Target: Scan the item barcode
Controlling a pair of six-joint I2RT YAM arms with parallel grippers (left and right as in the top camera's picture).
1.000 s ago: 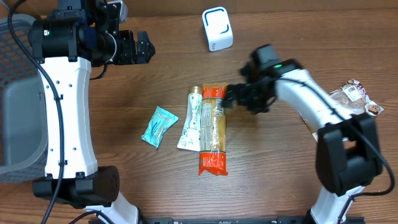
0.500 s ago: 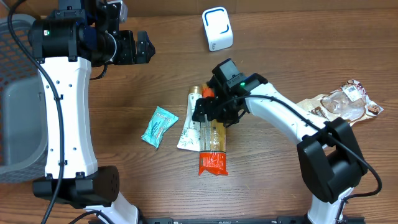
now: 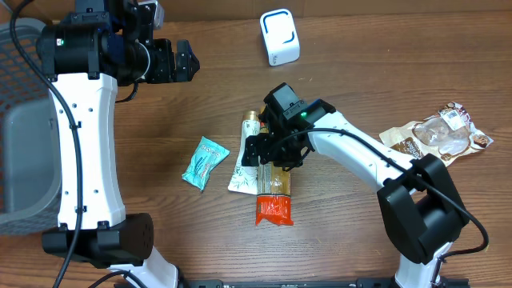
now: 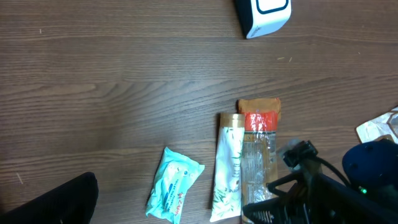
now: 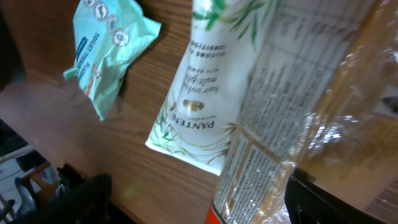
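Now the right tool (image 3: pixel 272 152), jaws standing wide, is hovering directly over the orange-ended packet (image 3: pixel 274 196), whose long axis is pointing from the scanner (image 3: pixel 279 36) toward the robot.

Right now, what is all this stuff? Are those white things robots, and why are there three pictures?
Yes, they are two robot arms at a wooden table: the left arm and the right arm. Each ends in a two-finger gripper.

One picture looks down from above the table. The other two come from small cameras on the wrists, so they show close-ups.

On the table lie a teal packet, a Pantene tube, a long clear packet with orange ends and a crinkly bag. There is also a small white box with a blue outline, likely the barcode scanner. A grey basket sits at the left edge.

The left gripper hangs open, away from the items, holding nothing. The right gripper is low over the tube and the long packet with its fingers spread. It holds nothing yet.
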